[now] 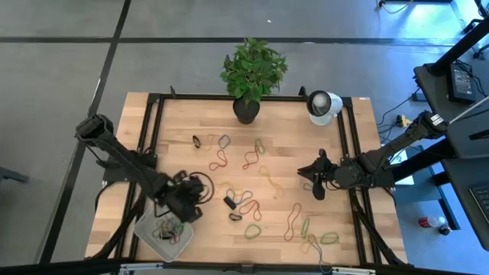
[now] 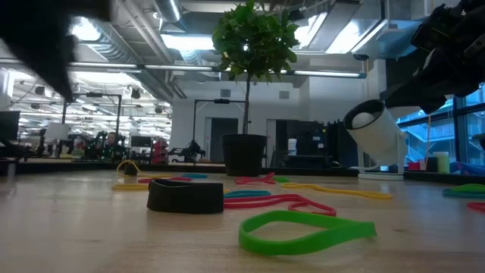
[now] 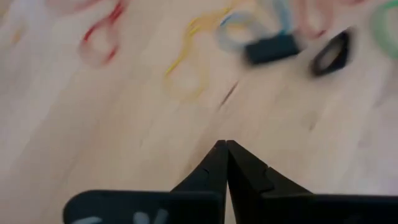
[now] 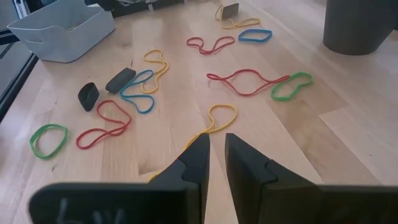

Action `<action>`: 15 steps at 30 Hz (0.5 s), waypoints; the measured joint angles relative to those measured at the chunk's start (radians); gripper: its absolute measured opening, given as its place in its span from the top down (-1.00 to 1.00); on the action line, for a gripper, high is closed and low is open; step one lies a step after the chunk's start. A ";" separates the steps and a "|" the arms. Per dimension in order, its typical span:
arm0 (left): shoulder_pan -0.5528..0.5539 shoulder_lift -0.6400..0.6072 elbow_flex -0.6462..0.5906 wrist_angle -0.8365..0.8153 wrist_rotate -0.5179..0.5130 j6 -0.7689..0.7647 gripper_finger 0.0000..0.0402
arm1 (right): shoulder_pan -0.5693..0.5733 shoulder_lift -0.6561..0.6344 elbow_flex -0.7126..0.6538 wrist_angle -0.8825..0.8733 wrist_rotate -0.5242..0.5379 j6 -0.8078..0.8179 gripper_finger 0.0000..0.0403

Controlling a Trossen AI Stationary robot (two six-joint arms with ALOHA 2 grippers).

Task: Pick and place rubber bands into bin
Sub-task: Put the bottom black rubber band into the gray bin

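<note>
Several rubber bands lie flat on the wooden table: a green one, a red one, and in the low view a green loop close up. The whitish bin stands at the near left corner with some bands in it, and also shows in the right wrist view. My left gripper hovers just beyond the bin, shut with nothing in it, over bare wood. My right gripper is raised over the table's right side, its fingers a narrow gap apart above a yellow band.
A small solid black block and a dark loop lie among the bands mid-table. A potted plant and a white round device stand at the far edge. A black frame rail runs around the table.
</note>
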 joint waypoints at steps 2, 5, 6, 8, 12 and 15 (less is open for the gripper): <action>0.047 0.007 0.000 0.121 0.037 0.160 0.99 | 0.000 0.000 0.000 0.000 0.000 0.000 0.73; 0.091 0.061 0.007 0.295 0.097 0.411 0.99 | 0.000 0.000 0.000 0.001 0.000 0.000 0.73; 0.101 0.090 0.022 0.315 0.121 0.479 0.99 | 0.000 0.000 0.000 0.000 0.000 0.000 0.73; 0.120 0.157 0.072 0.303 0.153 0.570 0.99 | 0.000 0.000 0.000 0.000 0.000 -0.001 0.73; 0.146 0.297 0.187 0.218 0.199 0.697 0.99 | 0.000 0.000 0.000 -0.002 0.000 -0.001 0.73; 0.158 0.377 0.265 0.194 0.230 0.780 0.97 | 0.000 0.000 0.000 -0.002 0.000 -0.003 0.73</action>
